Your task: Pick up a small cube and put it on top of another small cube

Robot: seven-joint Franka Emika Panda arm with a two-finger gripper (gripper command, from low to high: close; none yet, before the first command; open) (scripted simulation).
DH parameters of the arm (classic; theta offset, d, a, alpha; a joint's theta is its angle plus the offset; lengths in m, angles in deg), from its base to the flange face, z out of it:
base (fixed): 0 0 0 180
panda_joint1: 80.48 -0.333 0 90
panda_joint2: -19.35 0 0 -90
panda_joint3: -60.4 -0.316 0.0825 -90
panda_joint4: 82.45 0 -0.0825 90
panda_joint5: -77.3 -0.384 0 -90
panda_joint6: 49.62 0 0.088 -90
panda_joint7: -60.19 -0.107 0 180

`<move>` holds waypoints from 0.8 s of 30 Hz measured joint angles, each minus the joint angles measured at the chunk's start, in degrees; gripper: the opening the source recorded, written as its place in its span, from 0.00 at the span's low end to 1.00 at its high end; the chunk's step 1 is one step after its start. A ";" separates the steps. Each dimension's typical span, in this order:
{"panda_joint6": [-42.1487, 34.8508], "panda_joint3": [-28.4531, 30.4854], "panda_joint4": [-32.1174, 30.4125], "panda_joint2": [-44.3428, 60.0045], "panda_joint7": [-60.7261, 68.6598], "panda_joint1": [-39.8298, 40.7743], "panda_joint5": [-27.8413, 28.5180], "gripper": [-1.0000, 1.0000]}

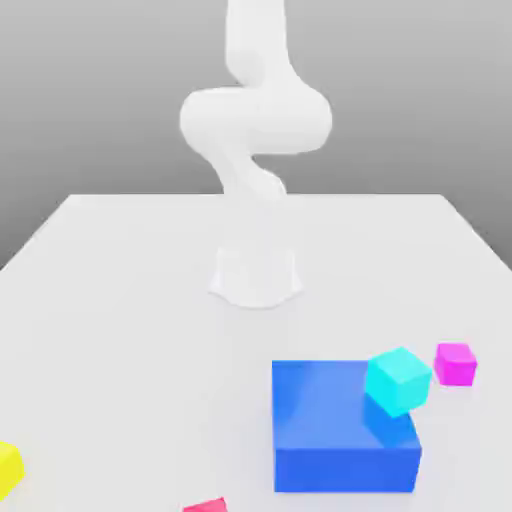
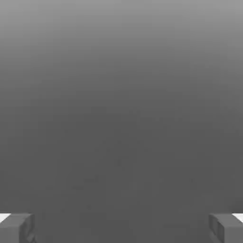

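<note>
- The robot arm (image 1: 258, 120) stands at the top middle of the exterior view, and its white foot (image 1: 256, 280) is near the middle.
- The hand (image 2: 121, 228) is spread wide, with a big gap between its two fingers. There is no cube in the gap.
- The pink-purple cube (image 1: 455, 365) is on the table (image 1: 130, 330), at the exterior view's right, a bit below the middle. It sits flat and stands apart from the big blue block (image 1: 330, 410).
- The light blue cube (image 1: 398, 382) is tipped, at the lower right of that same view. It is over a corner of the big blue block. I can't tell if it touches.
- The yellow cube (image 1: 9, 470) is at the lower left edge, and a bit of a red thing (image 1: 206, 506) pokes in at the bottom.
- The task does not say which cube to pick up. My guess is the pink-purple one or the light blue one.
- What matters most is the way to go: both of these cubes lie down and to the exterior view's right from the arm's foot. I think the arm must reach out that way, then turn the hand to fit the cube.
</note>
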 joint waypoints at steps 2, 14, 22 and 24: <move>0.95 -1.37 0.37 4.27 -5.33 3.50 1.17 0.50; 6.29 -3.81 2.45 28.57 -36.68 17.82 9.46 0.50; 10.33 -0.87 3.68 44.24 -54.35 24.05 10.48 0.50; 11.49 -0.06 3.94 48.02 -57.93 24.95 9.52 0.50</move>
